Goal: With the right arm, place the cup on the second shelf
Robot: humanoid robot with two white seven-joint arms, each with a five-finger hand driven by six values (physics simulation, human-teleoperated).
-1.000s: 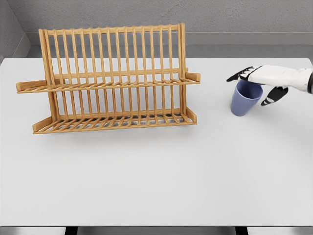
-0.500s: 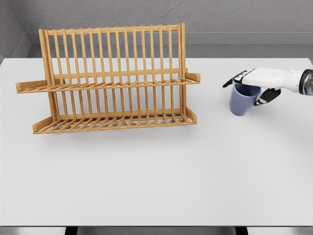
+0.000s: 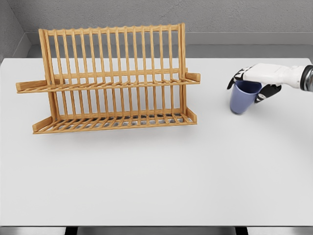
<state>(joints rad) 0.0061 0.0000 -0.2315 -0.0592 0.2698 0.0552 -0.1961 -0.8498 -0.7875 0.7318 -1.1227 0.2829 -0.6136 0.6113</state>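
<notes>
Right robot hand [image 3: 252, 81] grips blue cup [image 3: 243, 98] rim from above.

right arm [image 3: 298, 77]: cut by right edge | table [image 3: 156, 186]: bottom cut off

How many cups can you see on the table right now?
1. A blue cup stands near the table's right edge, under the right hand, to the right of the wooden rack. None looks hidden.

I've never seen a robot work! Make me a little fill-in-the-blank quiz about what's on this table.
1. The cup is coloured ____.
2. The slatted rack is made of ____.
3. The cup stands to the ____ of the rack.
4. The right hand has its fingers at the cup's ____.

Missing words: blue; wood; right; rim
</notes>
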